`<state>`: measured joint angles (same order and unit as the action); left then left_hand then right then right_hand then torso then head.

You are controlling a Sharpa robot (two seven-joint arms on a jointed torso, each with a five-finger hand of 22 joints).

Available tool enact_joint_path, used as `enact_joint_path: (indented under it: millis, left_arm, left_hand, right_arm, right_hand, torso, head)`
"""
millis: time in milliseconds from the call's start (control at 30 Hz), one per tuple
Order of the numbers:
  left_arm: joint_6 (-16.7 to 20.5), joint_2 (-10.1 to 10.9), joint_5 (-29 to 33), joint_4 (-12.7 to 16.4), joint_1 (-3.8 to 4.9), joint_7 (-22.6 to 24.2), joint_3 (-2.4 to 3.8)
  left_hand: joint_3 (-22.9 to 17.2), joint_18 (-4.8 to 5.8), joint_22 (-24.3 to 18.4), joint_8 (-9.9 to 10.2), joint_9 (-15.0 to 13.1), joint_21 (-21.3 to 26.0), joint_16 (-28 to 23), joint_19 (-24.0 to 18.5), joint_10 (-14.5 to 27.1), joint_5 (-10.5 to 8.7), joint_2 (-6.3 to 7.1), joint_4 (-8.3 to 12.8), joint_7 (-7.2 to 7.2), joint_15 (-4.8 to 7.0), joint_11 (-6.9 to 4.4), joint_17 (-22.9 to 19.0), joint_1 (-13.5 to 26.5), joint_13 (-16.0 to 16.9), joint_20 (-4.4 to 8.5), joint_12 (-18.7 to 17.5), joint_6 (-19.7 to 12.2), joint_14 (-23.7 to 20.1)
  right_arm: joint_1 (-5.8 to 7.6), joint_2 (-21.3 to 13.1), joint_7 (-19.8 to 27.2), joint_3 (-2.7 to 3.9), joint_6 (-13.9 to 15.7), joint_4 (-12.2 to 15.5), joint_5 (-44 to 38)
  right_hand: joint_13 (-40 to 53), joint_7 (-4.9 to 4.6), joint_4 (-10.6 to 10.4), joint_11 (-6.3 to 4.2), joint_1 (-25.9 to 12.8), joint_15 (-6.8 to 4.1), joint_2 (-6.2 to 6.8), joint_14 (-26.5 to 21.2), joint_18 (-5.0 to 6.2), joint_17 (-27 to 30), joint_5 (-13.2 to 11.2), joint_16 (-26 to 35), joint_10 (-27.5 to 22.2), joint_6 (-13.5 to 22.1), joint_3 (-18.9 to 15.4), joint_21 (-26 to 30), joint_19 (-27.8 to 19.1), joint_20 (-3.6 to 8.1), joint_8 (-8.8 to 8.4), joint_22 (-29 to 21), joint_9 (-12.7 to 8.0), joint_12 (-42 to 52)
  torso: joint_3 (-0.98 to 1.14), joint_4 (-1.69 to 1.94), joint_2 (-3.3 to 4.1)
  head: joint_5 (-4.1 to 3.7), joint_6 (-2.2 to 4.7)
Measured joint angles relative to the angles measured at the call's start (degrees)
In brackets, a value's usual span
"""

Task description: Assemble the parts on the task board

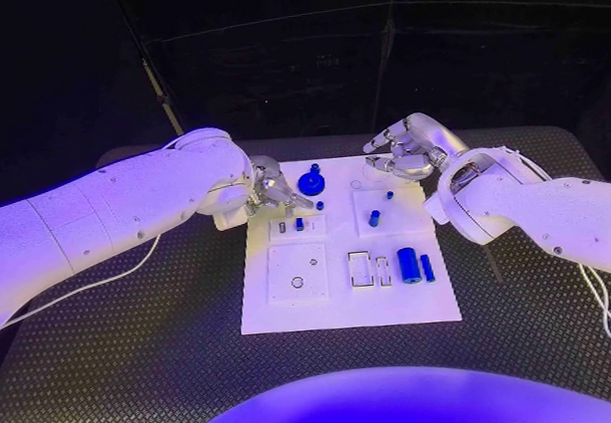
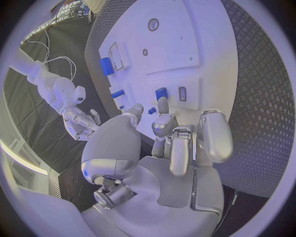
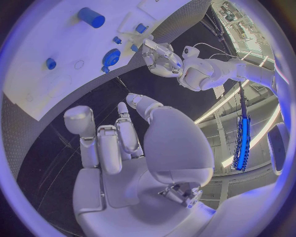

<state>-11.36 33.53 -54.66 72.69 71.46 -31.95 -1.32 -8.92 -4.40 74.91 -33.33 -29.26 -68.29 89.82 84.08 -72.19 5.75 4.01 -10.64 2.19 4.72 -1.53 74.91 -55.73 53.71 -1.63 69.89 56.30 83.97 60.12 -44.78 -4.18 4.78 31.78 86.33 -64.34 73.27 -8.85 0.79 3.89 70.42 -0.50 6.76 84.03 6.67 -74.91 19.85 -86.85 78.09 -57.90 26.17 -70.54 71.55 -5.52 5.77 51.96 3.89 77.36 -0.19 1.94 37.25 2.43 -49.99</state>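
White task board [image 1: 346,308] flat mid-tabletop [image 1: 132,366], between both hands. Left hand [image 1: 271,192] over board's far-left edge, fingers apart, nothing in them; blue gear-shaped part [image 1: 312,182] just beside its fingertips, small blue part [image 1: 300,224] in a slot just below. Blue cylinder [image 1: 408,263] lies nearer the robot, toward the right arm. Right hand [image 1: 402,155] above board's far-right corner, fingers loosely spread, empty. Tiny pegs near it too small to identify.

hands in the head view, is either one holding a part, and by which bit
Nothing is held. The silver left hand hovers with fingers apart at the white task board's far left edge. The silver right hand is open above its far right corner.
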Motion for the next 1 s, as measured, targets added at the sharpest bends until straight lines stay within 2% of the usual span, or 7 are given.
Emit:
enact_joint_path:
  millis: [33, 133, 333, 467, 633, 800, 1000]
  left_arm:
    - [-0.3, 0.4, 0.0, 0.2, 0.03, 0.0, 0.85]
    - [-1.4, 1.3, 0.0, -0.1, 0.67, 0.1, 2.01]
    - [-4.0, 1.7, -1.1, -3.3, 3.07, 0.2, 3.05]
    - [-4.5, 0.8, -2.8, -6.3, 3.67, 0.4, 3.16]
    - [-4.7, -1.1, -5.2, -9.0, 3.94, 0.8, 3.18]
    - [-5.5, -3.7, -6.8, -12.4, 3.85, 1.0, 2.95]
    - [-7.3, -6.5, -8.1, -16.6, 3.19, 1.1, 2.53]
  left_hand:
    - [0.3, 0.0, 0.0, 0.3, 0.2, 1.3, 0.0, 0.0, 1.1, 0.0, -0.19, 0.3, 0.42, 0.0, 0.15, 0.0, -1.0, -1.5, 0.0, -1.0, -0.5, 0.0]
    - [1.7, 0.0, 0.0, 2.3, 1.1, 4.8, 0.0, 0.0, 4.1, 0.0, -0.98, 0.2, 1.48, -0.28, 1.01, 0.0, -2.7, -5.8, 0.0, -4.1, -2.6, 0.0]
    - [4.4, 0.0, 0.0, 6.2, 3.2, 7.9, -0.7, -0.8, 7.0, 0.0, -1.95, -0.6, 3.36, -1.72, 2.57, 0.0, -3.7, -9.8, -1.07, -6.8, -5.5, 0.0]
    - [6.0, 0.01, 0.0, 8.1, 4.8, 8.1, -0.7, -0.6, 7.3, 0.0, -2.4, -1.6, 4.04, -2.08, 3.03, 0.0, -4.1, -10.0, -1.64, -6.9, -6.1, 0.2]
    - [7.7, 0.0, 0.0, 8.2, 5.5, 7.3, -0.6, -0.4, 6.5, 0.0, -2.87, -2.9, 3.52, -2.08, 2.95, 0.0, -4.6, -9.3, -1.84, -6.2, -5.6, 0.2]
    - [9.0, 0.01, 0.0, 8.2, 5.7, 6.1, -0.2, -0.4, 5.9, 0.01, -3.42, -3.6, 3.14, -2.07, 2.54, 0.0, -5.2, -8.6, -1.84, -5.5, -4.2, 0.2]
    - [9.1, 0.0, 0.0, 8.2, 5.7, 5.8, -0.2, -0.4, 5.9, 0.01, -3.42, -3.8, 3.34, -2.07, 2.54, 0.0, -5.2, -8.6, -1.84, -5.5, -4.0, 0.2]
  right_arm:
    - [0.0, 0.0, 0.0, 0.0, 0.0, 0.0, 0.0]
    - [0.0, 0.0, 0.0, -0.01, 0.0, -0.1, 0.0]
    - [0.0, 0.0, 0.0, -0.01, 0.0, -0.3, 0.1]
    - [0.0, 0.2, 0.0, -0.01, 0.0, -0.4, 0.1]
    - [0.0, 0.3, 0.0, -0.01, 0.0, -0.5, 0.1]
    - [-0.01, 0.4, 0.0, -0.01, -0.1, -0.6, 0.2]
    - [-0.01, 0.6, 0.0, 0.0, -0.2, -0.7, 0.2]
  right_hand:
    - [0.0, 0.0, 0.0, 0.0, 0.0, 0.0, 0.0, 0.0, 0.0, 0.0, 0.0, 0.0, 0.0, 0.0, 0.0, 0.0, 0.0, 0.0, 0.0, 0.0, 0.0, 0.0]
    - [0.0, 0.0, 0.0, 0.0, 0.0, 0.0, 0.0, 0.0, 0.0, 0.0, 0.0, 0.0, 0.0, 0.0, 0.0, 0.0, 0.0, 0.0, 0.0, 0.0, 0.0, 0.0]
    - [0.0, 0.0, 0.0, 0.0, 0.0, 0.0, 0.0, 0.0, 0.0, 0.0, 0.0, 0.0, 0.0, 0.0, 0.0, 0.0, 0.0, 0.0, 0.0, 0.0, 0.0, 0.0]
    - [0.0, 0.0, 0.0, 0.0, 0.0, 0.0, 0.0, 0.0, 0.0, 0.0, 0.0, 0.0, 0.0, 0.0, 0.0, 0.0, 0.0, 0.0, 0.0, 0.0, 0.0, 0.0]
    - [0.0, 0.0, 0.0, 0.0, 0.0, 0.0, 0.0, 0.0, 0.0, 0.0, 0.0, 0.0, 0.0, 0.0, 0.0, 0.0, 0.0, 0.0, 0.0, 0.0, 0.0, 0.0]
    - [0.0, 0.0, 0.0, 0.0, 0.0, 0.0, 0.0, 0.0, 0.0, 0.0, 0.0, 0.0, 0.0, 0.0, 0.0, 0.0, 0.0, 0.0, 0.0, 0.0, 0.0, 0.0]
    - [0.0, 0.0, 0.0, 0.0, 0.0, 0.0, 0.0, 0.0, 0.0, 0.0, 0.0, 0.0, 0.0, 0.0, 0.0, 0.0, 0.0, 0.0, 0.0, 0.0, 0.0, 0.0]
  torso:
    - [0.0, 0.01, -0.01]
    - [0.01, 0.05, -0.05]
    - [0.07, 0.07, -0.1]
    - [0.07, 0.06, -0.08]
    - [0.07, -0.06, 0.02]
    - [0.07, -0.07, 0.03]
    - [0.06, -0.07, 0.05]
  head:
    - [0.0, 0.0]
    - [0.2, 0.0]
    - [0.42, 0.0]
    - [0.57, 0.0]
    - [0.7, 0.0]
    - [0.68, 0.0]
    - [0.62, 0.0]
